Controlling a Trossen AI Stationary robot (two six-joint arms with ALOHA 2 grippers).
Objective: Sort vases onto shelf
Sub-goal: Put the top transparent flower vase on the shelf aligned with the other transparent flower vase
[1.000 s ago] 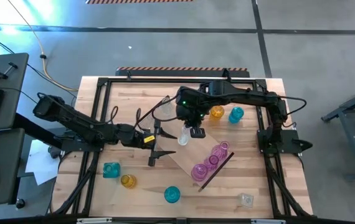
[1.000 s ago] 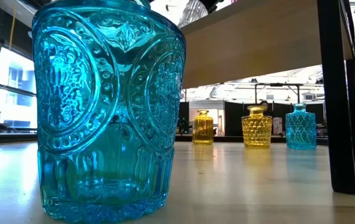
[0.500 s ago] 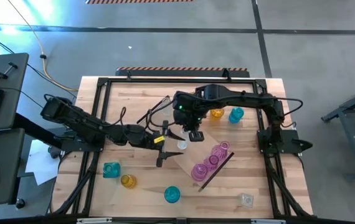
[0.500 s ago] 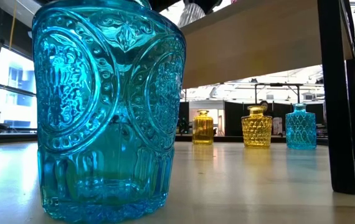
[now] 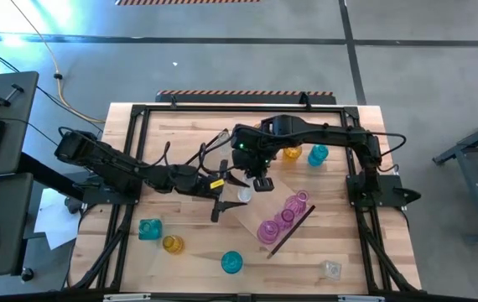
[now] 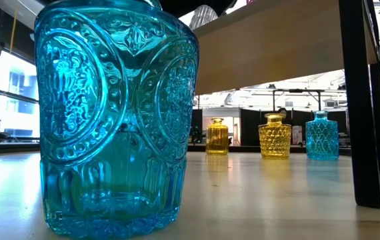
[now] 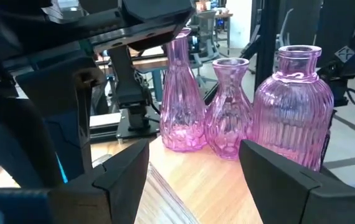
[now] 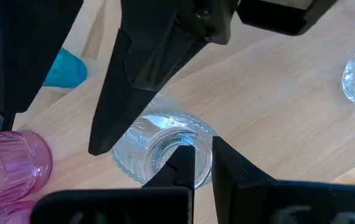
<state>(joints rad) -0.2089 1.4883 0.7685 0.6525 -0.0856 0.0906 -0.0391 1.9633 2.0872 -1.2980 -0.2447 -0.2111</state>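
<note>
A clear vase [image 8: 159, 146] is over the middle of the shelf [image 5: 264, 220], with my right gripper [image 8: 202, 158] shut on it from above. Three pink vases [image 7: 227, 106] stand in a row on the shelf [image 7: 227, 186]. My left gripper [image 5: 222, 197] is level and open just left of the clear vase [image 5: 243, 195], pointing at the pink row. One of its dark fingers [image 8: 134, 93] sits close beside the vase. In the low view the clear vase's top [image 6: 203, 16] shows above the shelf board [image 6: 277, 47]. The board hides its base. My right gripper pinches the rim [image 8: 196, 138] of the clear vase's mouth, one finger [image 8: 180, 165] inside the neck and the other outside. The fingers come steeply from above. The vase stays upright below them. Whether its base rests on the shelf cannot be told.
Loose on the table are a teal vase [image 5: 149, 228], an amber one [image 5: 172, 244], a teal one [image 5: 232, 262] and a clear one [image 5: 331, 269] toward the near edge. An amber vase [image 5: 292, 153] and a teal vase [image 5: 318, 154] stand at the far side. The black frame [image 5: 130, 151] rims the table.
My left gripper has moved toward the table's right, closing in on the clear vase, and has stayed open. My right gripper has carried the clear vase a little down and toward the near edge, still upright.
</note>
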